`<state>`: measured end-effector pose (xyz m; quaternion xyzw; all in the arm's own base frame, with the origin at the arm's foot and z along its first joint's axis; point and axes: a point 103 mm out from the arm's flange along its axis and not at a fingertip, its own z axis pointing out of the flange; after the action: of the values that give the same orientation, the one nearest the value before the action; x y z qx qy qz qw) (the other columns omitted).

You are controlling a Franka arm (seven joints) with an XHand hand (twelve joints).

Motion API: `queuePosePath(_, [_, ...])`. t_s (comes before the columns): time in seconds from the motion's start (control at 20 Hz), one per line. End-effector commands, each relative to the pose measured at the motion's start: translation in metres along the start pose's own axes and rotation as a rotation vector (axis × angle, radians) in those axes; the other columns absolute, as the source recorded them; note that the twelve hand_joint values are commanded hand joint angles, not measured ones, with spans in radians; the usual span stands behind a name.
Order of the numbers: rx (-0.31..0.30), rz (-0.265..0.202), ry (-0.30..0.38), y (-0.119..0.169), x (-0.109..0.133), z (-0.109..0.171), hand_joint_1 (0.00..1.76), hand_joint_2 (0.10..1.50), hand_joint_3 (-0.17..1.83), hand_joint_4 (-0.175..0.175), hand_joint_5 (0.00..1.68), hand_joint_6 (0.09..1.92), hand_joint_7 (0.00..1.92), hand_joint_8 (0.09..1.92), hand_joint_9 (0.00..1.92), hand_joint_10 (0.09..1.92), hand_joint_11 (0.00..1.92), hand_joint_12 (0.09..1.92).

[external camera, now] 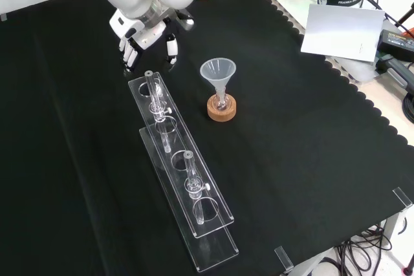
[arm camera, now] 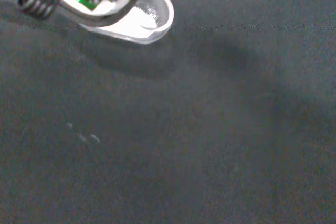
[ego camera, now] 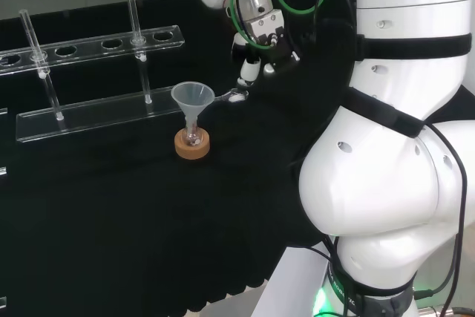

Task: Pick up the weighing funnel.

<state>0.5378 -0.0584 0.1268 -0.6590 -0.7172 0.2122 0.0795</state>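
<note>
One weighing funnel [arm camera: 143,20] holding white powder shows beneath the hand [ego camera: 260,38], at two o'clock from the cork ring [ego camera: 192,146], head view. Whether the hand clamps it, I cannot tell.

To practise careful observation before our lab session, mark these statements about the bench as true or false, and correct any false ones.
1. The clear cone-shaped funnel stands mouth up in a small flask on a cork ring. True.
2. The clear plastic rack holds five glass tubes. False: two tubes stand in it.
3. The bench cloth is white. False: it is black.
4. In the front view, the black and white hand is beyond the rack's far end. True.
</note>
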Motion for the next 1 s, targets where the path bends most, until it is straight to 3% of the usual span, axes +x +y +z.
queuePosePath(0.05, [0.009, -0.01, -0.002, 0.003, 0.009, 0.014, 0.91, 0.56, 0.59, -0.01, 0.64, 0.11, 0.56, 0.64, 0.79, 0.47, 0.54, 1.27])
queuePosePath(0.6, [0.016, -0.018, -0.004, 0.012, 0.016, 0.034, 0.91, 0.56, 0.59, 0.0, 0.73, 0.17, 0.58, 0.64, 0.8, 0.47, 0.54, 1.28])
queuePosePath(1.0, [0.008, -0.025, -0.041, 0.022, 0.017, 0.035, 0.92, 0.57, 0.59, 0.007, 0.66, 0.52, 0.62, 0.62, 0.84, 0.44, 0.56, 1.27])
